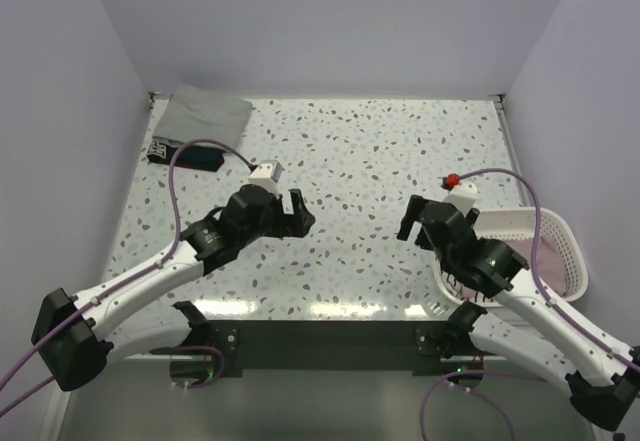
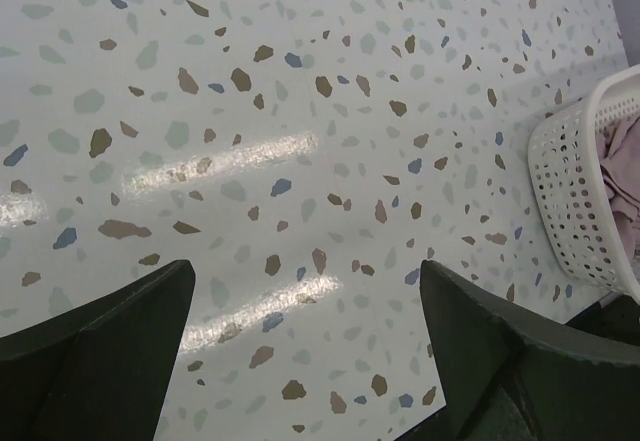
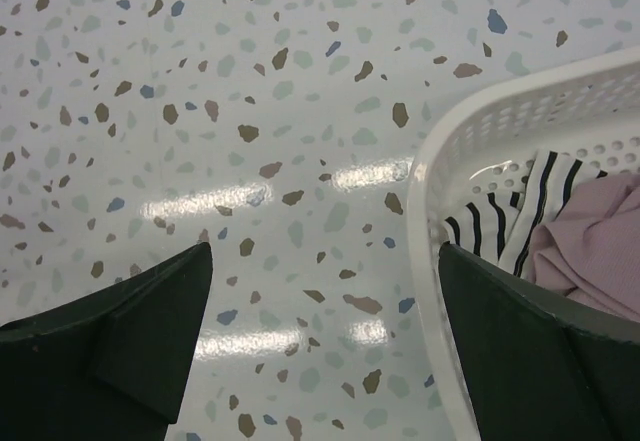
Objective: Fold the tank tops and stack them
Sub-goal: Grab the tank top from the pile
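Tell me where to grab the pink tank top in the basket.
Pinch a raised fold of the pink tank top from straight above, down into the basket: it lies crumpled beside the striped tank top, and the walls block sideways approaches.

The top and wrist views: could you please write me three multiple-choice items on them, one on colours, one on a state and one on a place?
1. Which tank tops show inside the white basket?
A. A dusty pink top and a white striped top
B. Red and yellow
C. Navy only

2. How do the left gripper and right gripper stand?
A. Both shut on cloth
B. Left shut on the basket
C. Both open, empty

3. Where does the grey-green top lie?
A. In the basket
B. At the far left corner of the table
C. In the right gripper

Key: 1 A, the right wrist view shows both inside the rim; 2 C, nothing is held between the open jaws; 3 B, as the top view shows.
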Robot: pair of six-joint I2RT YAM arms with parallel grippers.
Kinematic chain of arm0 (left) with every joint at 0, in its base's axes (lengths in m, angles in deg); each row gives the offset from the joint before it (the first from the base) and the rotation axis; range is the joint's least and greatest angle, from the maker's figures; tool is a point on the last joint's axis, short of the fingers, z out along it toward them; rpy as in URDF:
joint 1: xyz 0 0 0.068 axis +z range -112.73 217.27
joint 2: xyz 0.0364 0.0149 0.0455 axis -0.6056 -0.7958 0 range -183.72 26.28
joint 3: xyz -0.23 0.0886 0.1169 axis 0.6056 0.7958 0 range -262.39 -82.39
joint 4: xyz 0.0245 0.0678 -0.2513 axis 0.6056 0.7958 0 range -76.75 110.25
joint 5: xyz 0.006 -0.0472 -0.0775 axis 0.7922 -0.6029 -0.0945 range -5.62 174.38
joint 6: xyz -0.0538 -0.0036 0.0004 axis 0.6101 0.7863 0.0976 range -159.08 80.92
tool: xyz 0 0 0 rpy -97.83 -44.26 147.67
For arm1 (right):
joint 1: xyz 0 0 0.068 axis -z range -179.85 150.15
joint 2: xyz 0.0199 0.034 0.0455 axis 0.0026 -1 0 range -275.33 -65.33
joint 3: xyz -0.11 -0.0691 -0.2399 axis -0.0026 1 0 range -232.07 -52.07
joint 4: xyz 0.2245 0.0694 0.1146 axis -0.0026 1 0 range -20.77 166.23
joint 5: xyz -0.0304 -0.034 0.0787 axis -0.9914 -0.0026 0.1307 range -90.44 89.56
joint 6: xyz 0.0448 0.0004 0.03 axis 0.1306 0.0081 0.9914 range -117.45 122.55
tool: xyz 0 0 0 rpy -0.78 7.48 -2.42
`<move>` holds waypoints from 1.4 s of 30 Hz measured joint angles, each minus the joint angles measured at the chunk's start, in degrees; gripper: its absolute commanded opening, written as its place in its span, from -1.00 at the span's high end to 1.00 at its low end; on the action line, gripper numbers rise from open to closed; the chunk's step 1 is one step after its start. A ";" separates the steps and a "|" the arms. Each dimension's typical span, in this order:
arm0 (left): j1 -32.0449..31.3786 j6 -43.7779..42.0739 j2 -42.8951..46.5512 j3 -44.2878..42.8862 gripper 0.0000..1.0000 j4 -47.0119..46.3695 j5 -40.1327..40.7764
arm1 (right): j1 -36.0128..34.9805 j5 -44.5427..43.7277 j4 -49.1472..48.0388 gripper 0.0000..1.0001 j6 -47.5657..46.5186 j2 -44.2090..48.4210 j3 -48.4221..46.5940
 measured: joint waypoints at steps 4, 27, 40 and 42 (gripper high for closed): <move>0.00 -0.35 0.31 -0.42 -1.00 0.37 -0.90 | 0.00 -1.14 4.26 -0.97 1.42 -0.70 -1.55; 0.00 -1.79 2.69 -3.26 -1.00 5.27 -8.41 | 54.36 3.10 19.82 -0.95 3.76 -23.32 -14.64; 0.00 -2.80 5.31 -3.23 -1.00 6.91 -10.45 | 64.70 1.60 10.86 -0.70 5.55 -28.33 -3.54; 0.00 -2.93 5.31 -3.23 -1.00 7.30 -10.56 | 64.87 1.60 9.16 -0.68 5.90 -28.24 -1.49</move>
